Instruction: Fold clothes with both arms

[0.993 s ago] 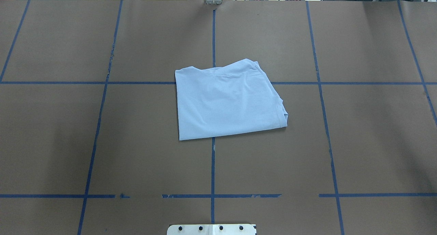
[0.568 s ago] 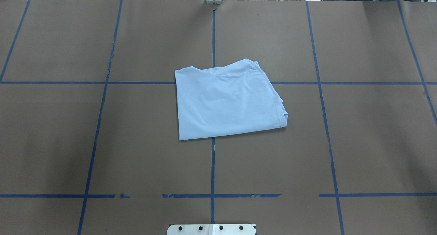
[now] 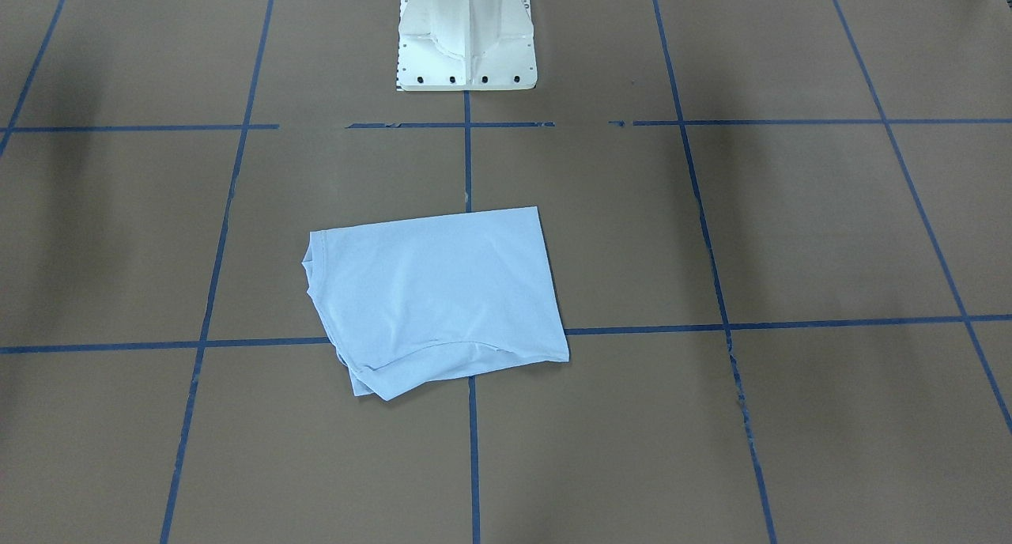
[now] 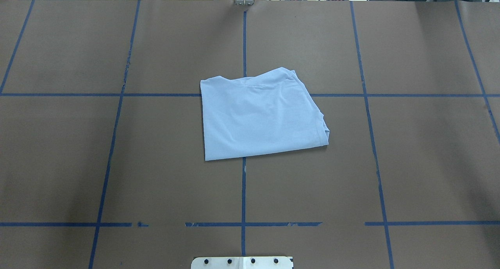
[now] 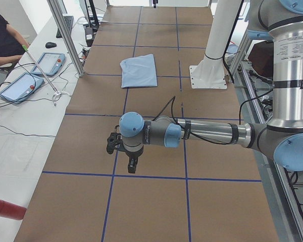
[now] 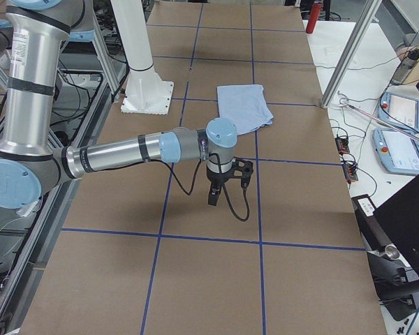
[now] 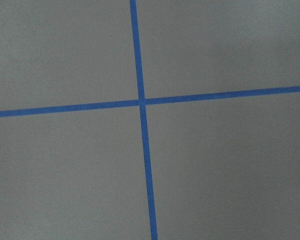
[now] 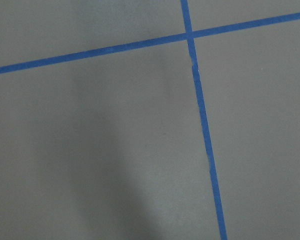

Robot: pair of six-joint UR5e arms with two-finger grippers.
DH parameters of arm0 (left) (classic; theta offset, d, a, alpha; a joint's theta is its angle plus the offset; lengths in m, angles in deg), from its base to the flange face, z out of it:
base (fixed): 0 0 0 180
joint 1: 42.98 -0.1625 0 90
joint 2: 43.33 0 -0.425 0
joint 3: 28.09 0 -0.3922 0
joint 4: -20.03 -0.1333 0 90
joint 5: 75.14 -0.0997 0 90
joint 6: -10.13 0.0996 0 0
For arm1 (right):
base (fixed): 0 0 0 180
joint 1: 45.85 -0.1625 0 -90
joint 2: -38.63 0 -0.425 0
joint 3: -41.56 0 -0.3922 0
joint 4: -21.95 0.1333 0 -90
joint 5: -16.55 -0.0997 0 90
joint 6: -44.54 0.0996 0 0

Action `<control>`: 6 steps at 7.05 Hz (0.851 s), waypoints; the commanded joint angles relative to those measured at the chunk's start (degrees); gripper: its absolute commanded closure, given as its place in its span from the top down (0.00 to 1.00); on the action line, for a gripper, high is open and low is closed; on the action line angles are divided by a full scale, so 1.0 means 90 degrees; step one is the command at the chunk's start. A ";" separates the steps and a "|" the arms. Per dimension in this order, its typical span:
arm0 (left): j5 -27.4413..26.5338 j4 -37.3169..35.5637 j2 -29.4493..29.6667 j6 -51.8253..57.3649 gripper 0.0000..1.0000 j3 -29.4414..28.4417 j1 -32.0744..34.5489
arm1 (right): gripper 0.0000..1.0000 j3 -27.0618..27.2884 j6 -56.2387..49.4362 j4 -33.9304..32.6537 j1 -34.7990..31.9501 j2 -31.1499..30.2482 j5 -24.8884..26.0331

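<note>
The light blue T-shirt lies folded into a rough rectangle at the middle of the brown table; it also shows in the front-facing view and both side views. Its print and collar are hidden. The left arm reaches low over the table far from the shirt; its gripper points down, and I cannot tell if it is open. The right arm does the same at the other end; I cannot tell if its gripper is open. Both wrist views show only table and blue tape.
The white pedestal base stands at the robot's edge of the table. Blue tape lines grid the brown cover. Metal frame posts, tablets and a seated person are at the operators' side.
</note>
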 commanded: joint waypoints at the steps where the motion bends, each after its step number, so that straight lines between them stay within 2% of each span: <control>1: 0.0018 -0.0077 -0.0266 0.0259 1.00 0.0144 -0.0024 | 1.00 -0.0262 -0.0984 -0.0010 -0.0118 -0.0050 -0.0041; 5: 0.0018 -0.0097 -0.0071 0.0249 1.00 0.0319 -0.0034 | 1.00 -0.0555 -0.0957 -0.0010 -0.0129 -0.0050 -0.0032; 6: 0.0018 -0.0088 -0.0071 0.0249 1.00 0.0329 -0.0043 | 1.00 -0.0536 -0.0957 -0.0009 -0.0129 -0.0059 -0.0206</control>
